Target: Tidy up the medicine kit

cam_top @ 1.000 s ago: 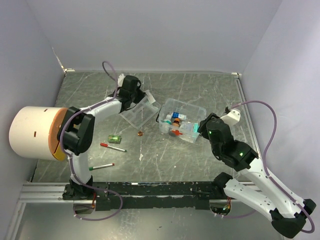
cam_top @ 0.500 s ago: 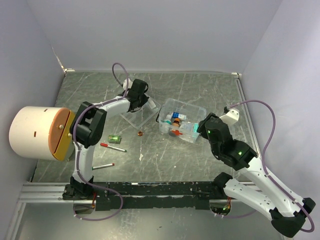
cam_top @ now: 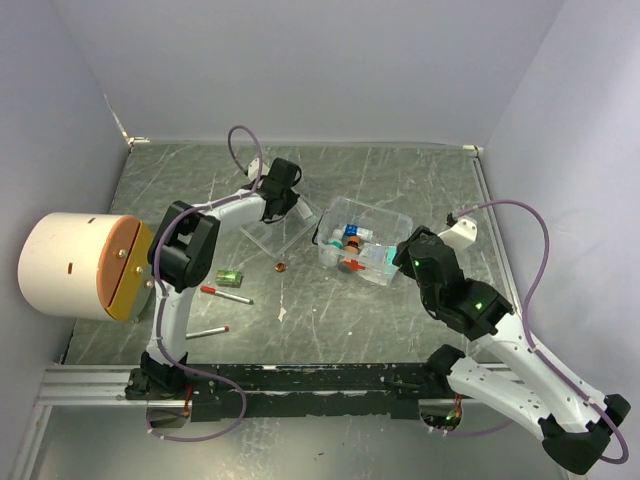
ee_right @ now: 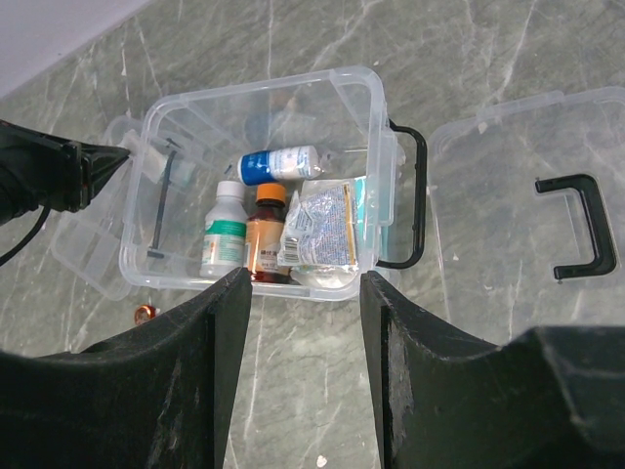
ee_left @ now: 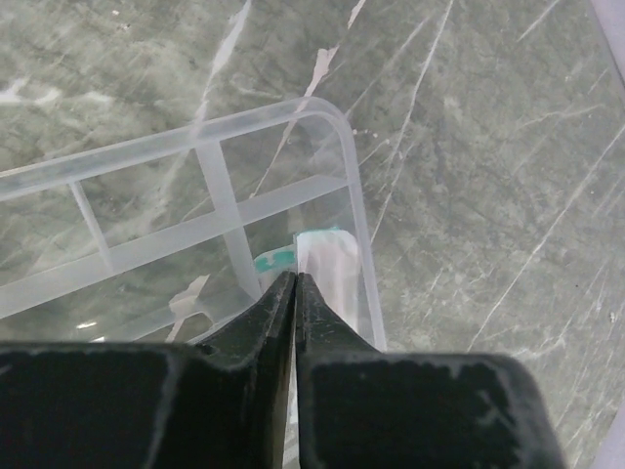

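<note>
Left gripper (ee_left: 294,280) has its jaws all but closed over the tray (ee_left: 210,166), tips at a white-and-teal packet (ee_left: 330,269) (pinched or free, I can't tell). Lifting now could drag the light tray along. Right gripper (ee_right: 305,283) hangs with jaws apart, empty, above the box (ee_right: 259,98), right of the tray. The box holds three bottles (ee_right: 280,162) and at least two packets. There is one tray and one box.

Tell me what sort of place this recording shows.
Probably a lab robot test cell: plain white enclosure walls, a grey marbled tabletop, and a left arm and right arm bolted to a rail.
</note>
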Motion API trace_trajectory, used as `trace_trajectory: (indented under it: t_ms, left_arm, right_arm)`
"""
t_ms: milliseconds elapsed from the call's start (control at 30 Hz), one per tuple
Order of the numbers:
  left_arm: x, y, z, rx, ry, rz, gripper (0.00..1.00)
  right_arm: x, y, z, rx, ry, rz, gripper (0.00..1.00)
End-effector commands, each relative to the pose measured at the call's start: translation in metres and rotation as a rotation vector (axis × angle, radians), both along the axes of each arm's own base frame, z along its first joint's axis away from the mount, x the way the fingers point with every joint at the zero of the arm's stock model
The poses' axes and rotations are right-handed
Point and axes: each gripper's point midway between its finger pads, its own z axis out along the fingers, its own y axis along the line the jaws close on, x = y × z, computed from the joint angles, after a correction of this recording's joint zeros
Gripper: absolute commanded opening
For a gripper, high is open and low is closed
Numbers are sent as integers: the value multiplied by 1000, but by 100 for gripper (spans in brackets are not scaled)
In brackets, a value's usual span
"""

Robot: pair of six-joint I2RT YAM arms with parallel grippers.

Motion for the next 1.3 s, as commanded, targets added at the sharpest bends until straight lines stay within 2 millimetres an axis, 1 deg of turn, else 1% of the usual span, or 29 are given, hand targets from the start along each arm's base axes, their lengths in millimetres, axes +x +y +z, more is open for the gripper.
trace_trajectory:
  t_ms: [0,100,200,233,367,467,567,600,633,700,767,800,833,967,1033,1067,1133,1200,1267]
  left_arm:
    - [-6,-1,18,-11,-28,13,18]
    - [-8,-4,26,16,-22,-11,34]
    - [-11,-2,42,26,-45,-17,48]
    - [-12,-2,49,19,-61,-22,51]
    - [-17,-4,78,-12,-138,-65,62]
    - [-25,-5,102,-12,-172,-122,68]
    - [-40,-5,119,-3,-194,-206,71]
    - [-48,-5,121,1,-193,-245,71]
    - [-56,-5,123,3,-193,-282,74]
    - [-75,-3,120,21,-183,-362,78]
    - [-97,6,112,73,-146,-411,76]
    - [-109,12,104,108,-114,-441,75]
    - [-119,18,102,140,-87,-466,75]
    - [-164,35,75,262,29,-555,64]
    - [-181,46,61,321,86,-563,54]
    - [-189,51,55,346,112,-563,52]
    - [-200,57,41,387,158,-564,52]
    - [-207,56,28,403,186,-578,54]
    - [-210,51,17,412,212,-593,57]
  right_arm:
    - [1,1,-2,18,-9,-10,48]
    - [1,2,-3,19,-4,-8,48]
    - [1,2,-4,22,-2,-9,48]
    - [1,2,-4,23,-3,-9,48]
    - [1,2,-4,27,-8,-6,48]
    - [1,2,-4,27,-8,-7,48]
    - [1,2,-5,28,-7,-7,48]
    - [1,3,-5,29,-7,-5,48]
    - [0,2,-5,31,-9,-5,48]
    - [0,2,-6,32,-14,-6,48]
    - [0,1,-5,29,-18,-7,48]
    - [0,0,-3,27,-23,-9,48]
    - [0,-2,-2,21,-25,-13,48]
    - [0,-8,2,4,-35,-38,48]
    - [0,-11,3,5,-40,-49,48]
    - [-1,-12,2,6,-42,-53,48]
    - [-1,-12,1,9,-46,-55,48]
    - [-1,-13,0,9,-48,-58,48]
    - [-1,-13,0,5,-47,-60,48]
